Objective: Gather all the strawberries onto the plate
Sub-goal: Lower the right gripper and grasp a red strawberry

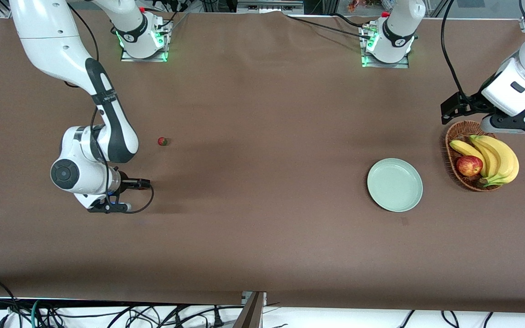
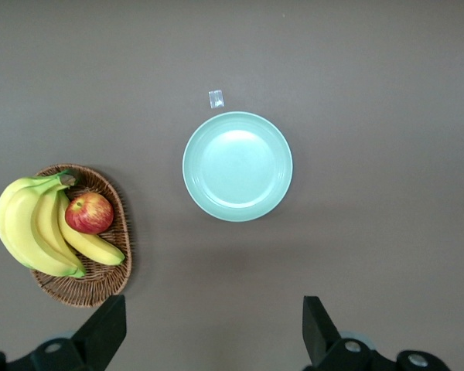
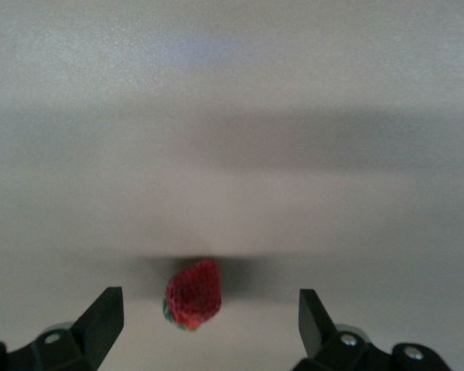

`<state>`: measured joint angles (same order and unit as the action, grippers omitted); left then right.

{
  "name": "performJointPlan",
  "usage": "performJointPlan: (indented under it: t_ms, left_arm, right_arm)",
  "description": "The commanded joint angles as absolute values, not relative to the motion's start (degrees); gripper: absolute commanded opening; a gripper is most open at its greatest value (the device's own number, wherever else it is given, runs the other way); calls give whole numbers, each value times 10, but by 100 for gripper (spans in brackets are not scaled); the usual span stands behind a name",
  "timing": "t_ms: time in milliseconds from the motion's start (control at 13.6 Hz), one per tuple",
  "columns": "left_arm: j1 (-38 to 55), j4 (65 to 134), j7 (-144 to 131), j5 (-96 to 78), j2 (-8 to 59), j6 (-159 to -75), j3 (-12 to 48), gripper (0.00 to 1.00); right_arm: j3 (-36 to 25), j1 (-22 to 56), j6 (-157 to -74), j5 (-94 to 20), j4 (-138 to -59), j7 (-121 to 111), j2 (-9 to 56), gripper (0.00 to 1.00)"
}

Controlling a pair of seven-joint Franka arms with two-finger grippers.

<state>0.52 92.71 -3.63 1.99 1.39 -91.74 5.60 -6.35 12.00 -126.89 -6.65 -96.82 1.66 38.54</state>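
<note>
The right gripper (image 3: 209, 325), jaws open, hangs low over one strawberry (image 3: 192, 295); a second strawberry (image 1: 162, 141) lies on the tabletop (image 1: 262, 218) farther from the front camera. The plate (image 1: 394, 184) sits empty beside a basket (image 1: 455, 136) holding four bananas (image 1: 495, 157) and one apple (image 1: 469, 165), with the left gripper (image 2: 214, 328) open-jawed above them.

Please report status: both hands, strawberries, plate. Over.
Right hand open, low over one strawberry. Left hand open, waiting above plate, which holds nothing. One other strawberry visible. Nothing blocking.

A matt brown cloth covers the counter (image 1: 262, 237), the plate (image 1: 395, 185) looks smooth and faintly glossy, the basket (image 1: 455, 142) is woven wicker, and the strawberry (image 3: 193, 295) shows a rough, pitted skin.
</note>
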Motion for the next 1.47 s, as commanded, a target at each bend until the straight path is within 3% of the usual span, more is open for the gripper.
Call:
performJointPlan:
  t_ms: [0, 73, 147, 220, 294, 440, 661, 954, 1394]
  left_arm:
    - [3, 917, -26, 13, 16, -902, 59, 100]
    - [3, 917, -27, 11, 17, -905, 59, 100]
    - [3, 917, -27, 2, 21, -910, 59, 100]
    - [3, 916, -28, -10, 28, -925, 58, 100]
    - [3, 915, -30, -11, 29, -929, 58, 100]
    - [4, 916, -31, -12, 27, -926, 59, 100]
    - [3, 917, -31, -12, 27, -921, 56, 100]
    - [3, 916, -29, -12, 25, -899, 58, 100]
    - [3, 916, -30, -12, 25, -903, 59, 100]
  right_arm:
    - [-65, 128, -1291, -76, -976, 24, 395, 100]
    - [-65, 128, -1290, -76, -976, 24, 395, 98]
    - [-65, 128, -1287, -76, -976, 25, 395, 83]
    - [-65, 128, -1283, -76, -976, 31, 395, 60]
    - [-65, 128, -1276, -76, -976, 35, 395, 44]
    - [-65, 128, -1273, -76, -972, 34, 395, 25]
    - [-65, 129, -1271, -75, -970, 32, 394, 16]
    - [-65, 167, -1261, -76, -938, 81, 392, 16]
    - [-62, 338, -1273, -93, -833, 394, 445, 16]
